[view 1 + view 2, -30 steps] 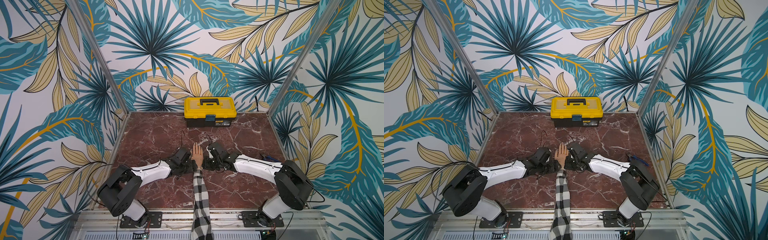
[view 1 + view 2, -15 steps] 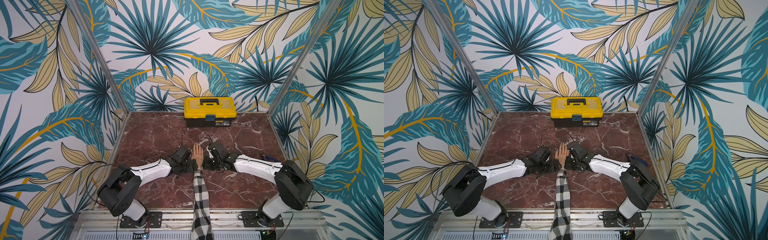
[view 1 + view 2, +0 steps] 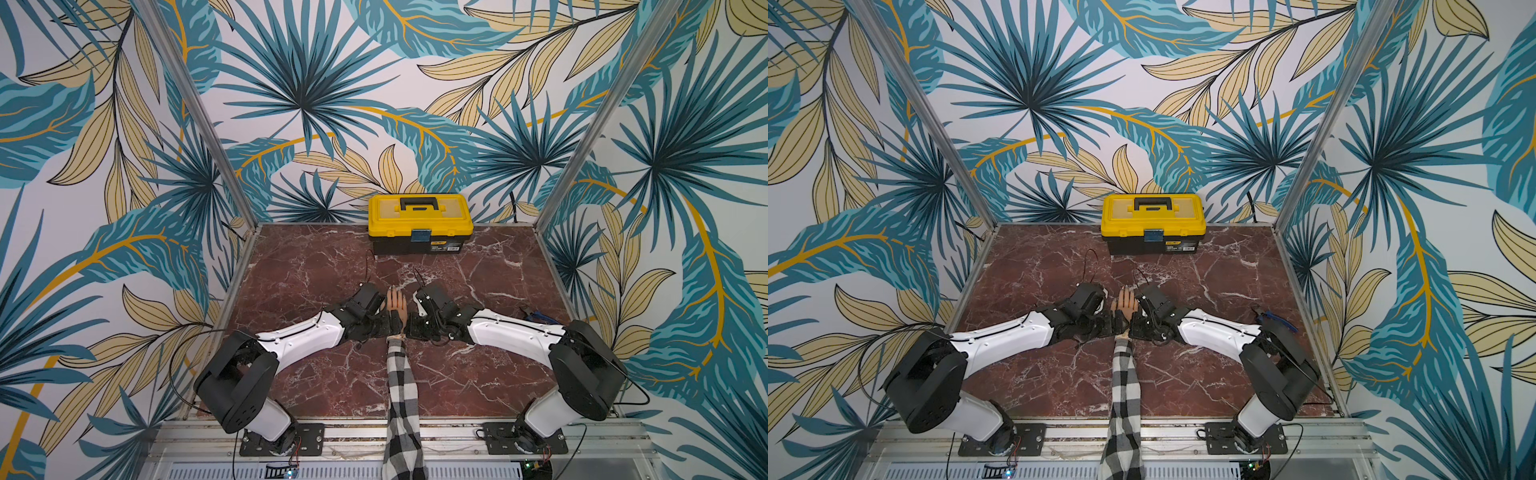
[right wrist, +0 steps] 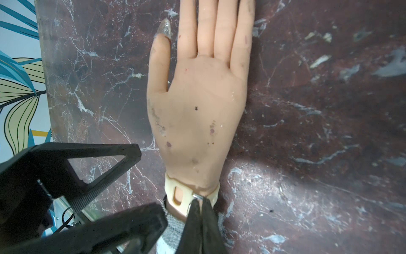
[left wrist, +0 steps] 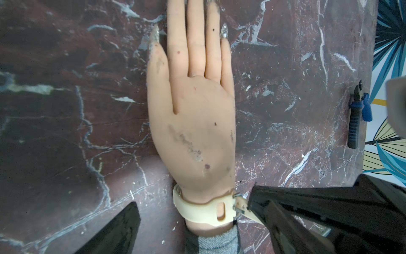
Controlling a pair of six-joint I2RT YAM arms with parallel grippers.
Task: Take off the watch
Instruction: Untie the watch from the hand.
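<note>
Unbuckling the watch (image 4: pixel 186 190) at the bench (image 4: pixel 307 132) centre.
My right claw (image 4: pixel 198 203) pinches its strap beside the buckle; my left claw (image 4: pixel 152 182) gapes across the wrist (image 4: pixel 197 176).

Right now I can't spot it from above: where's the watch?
In both wrist views the watch circles the wrist of the mannequin hand, mid-table just past the checked sleeve; the shut right gripper pinches its strap end.
</note>
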